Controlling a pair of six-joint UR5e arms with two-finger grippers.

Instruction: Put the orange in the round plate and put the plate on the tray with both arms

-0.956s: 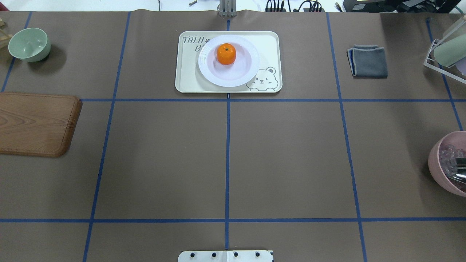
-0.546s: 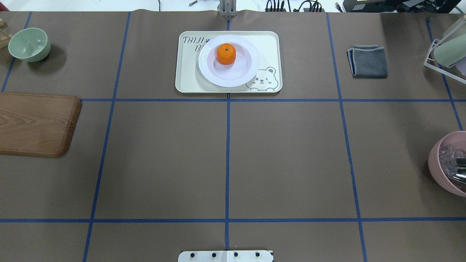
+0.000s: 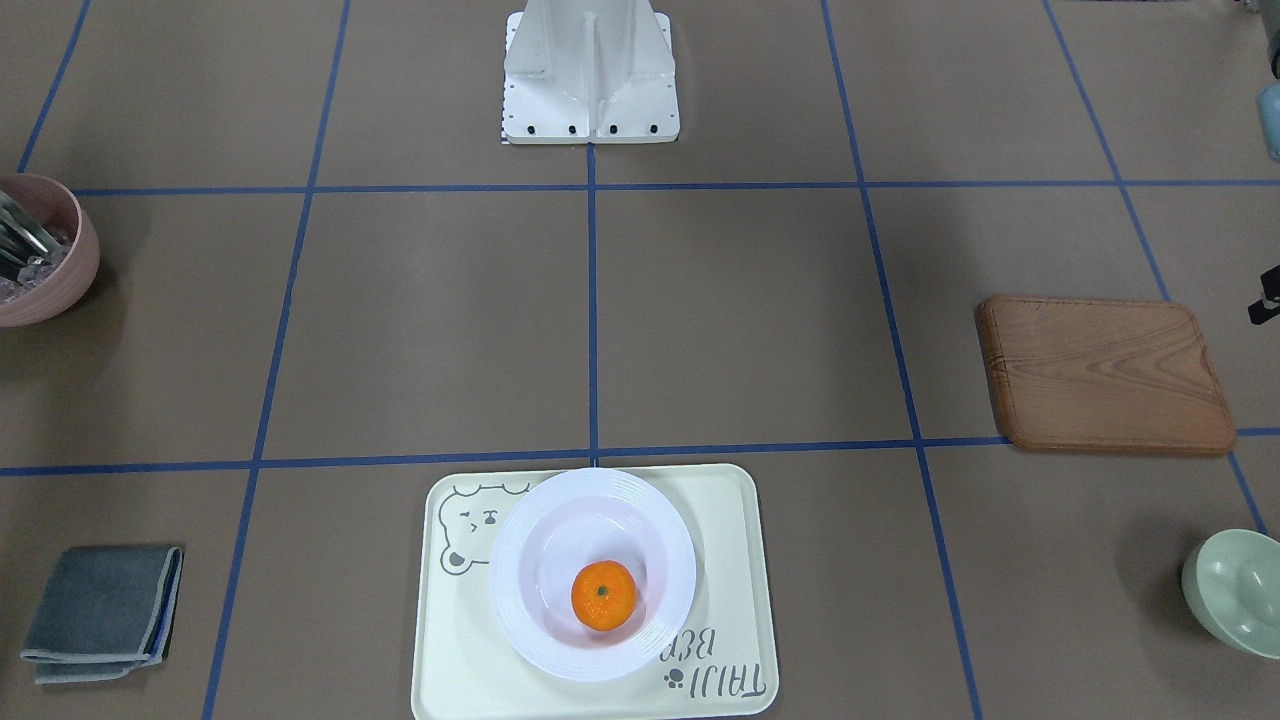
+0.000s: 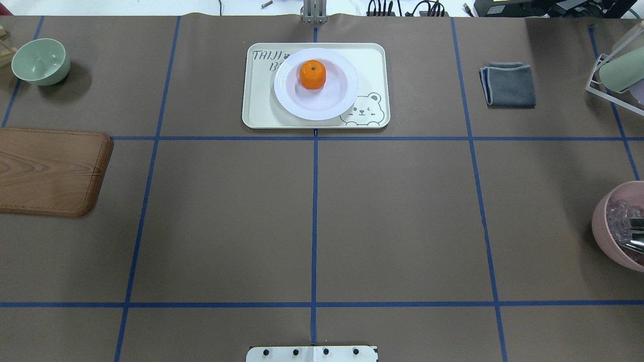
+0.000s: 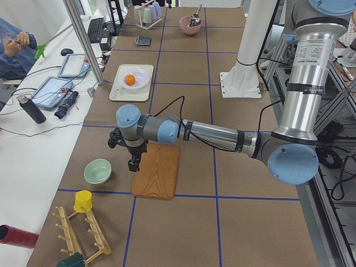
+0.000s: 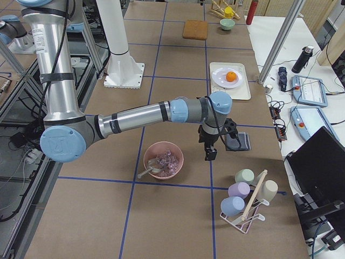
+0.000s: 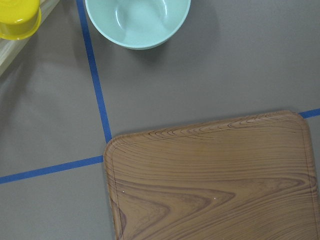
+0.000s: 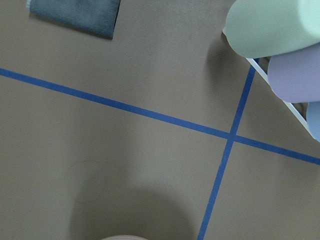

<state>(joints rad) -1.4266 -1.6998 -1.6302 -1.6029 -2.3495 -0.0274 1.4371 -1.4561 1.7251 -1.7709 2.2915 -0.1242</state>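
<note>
The orange [image 4: 312,74] lies in the sunken centre of the white round plate [image 4: 289,100]. That plate rests on the cream tray [image 4: 259,108] at the table's far middle; the front view shows the same orange [image 3: 604,594], plate [image 3: 520,540] and tray [image 3: 720,520]. Both arms are far from it. My left gripper [image 5: 133,164] hangs over the wooden board's edge beside the green bowl. Between the pink bowl and the grey cloth hovers my right gripper [image 6: 210,154]. Only the side views show them, and both are open.
A wooden board [image 4: 50,171] and green bowl [image 4: 40,60] sit at the left. At the right are a grey cloth [image 4: 509,84], a pink bowl [image 4: 621,226] with utensils and a cup rack [image 4: 619,70]. A seated person [image 5: 11,47] is beside the table.
</note>
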